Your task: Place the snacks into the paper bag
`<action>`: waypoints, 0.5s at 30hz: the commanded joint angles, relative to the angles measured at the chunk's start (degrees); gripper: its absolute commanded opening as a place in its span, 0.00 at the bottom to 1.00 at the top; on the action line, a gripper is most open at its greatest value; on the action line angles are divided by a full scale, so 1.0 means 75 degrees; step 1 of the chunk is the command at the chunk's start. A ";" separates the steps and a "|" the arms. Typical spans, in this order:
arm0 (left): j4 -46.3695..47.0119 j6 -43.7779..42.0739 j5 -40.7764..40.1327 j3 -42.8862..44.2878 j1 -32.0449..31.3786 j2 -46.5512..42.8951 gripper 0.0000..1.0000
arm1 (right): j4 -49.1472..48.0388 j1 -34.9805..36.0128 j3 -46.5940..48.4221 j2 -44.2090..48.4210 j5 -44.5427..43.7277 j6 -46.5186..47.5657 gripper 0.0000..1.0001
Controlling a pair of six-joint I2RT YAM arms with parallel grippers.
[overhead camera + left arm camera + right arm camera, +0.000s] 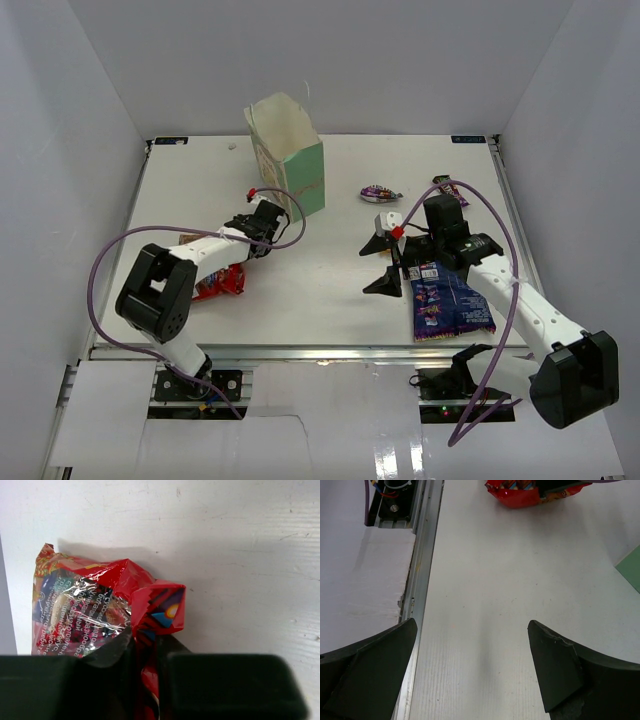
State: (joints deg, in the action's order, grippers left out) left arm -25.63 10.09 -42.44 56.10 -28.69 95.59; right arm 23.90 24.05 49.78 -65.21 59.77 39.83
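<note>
Left fingers [215, 680] pinched on red bag [100, 600], lower left of desk [330, 290]. Right fingers [560, 670] wide apart, beside blue-purple bag [448, 305]. Paper bag [290, 160] upright, upper center; 2 candies right of it.

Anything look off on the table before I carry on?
Only the red bag: it is crumpled and bunched where the left fingers pinch its edge, so the hold is on a folded flap. The paper bag stands upright; nothing looks spilled.
</note>
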 commanded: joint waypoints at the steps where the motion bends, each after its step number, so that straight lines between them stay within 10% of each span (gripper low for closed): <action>1: -0.0262 0.0307 0.0465 -0.0038 0.0005 -0.0709 0.22 | -0.0011 -0.0008 -0.0086 0.0198 0.0105 0.0138 0.97; 15: 0.0580 0.2837 0.5819 -0.0833 0.1526 -0.5068 0.00 | -0.0105 -0.0020 -0.0180 0.0292 0.0058 0.0068 0.97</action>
State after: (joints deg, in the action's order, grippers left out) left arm -26.61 24.99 -10.63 51.66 -20.95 62.94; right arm 23.88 24.05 48.86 -64.18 59.72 39.88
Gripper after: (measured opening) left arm 0.081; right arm 0.972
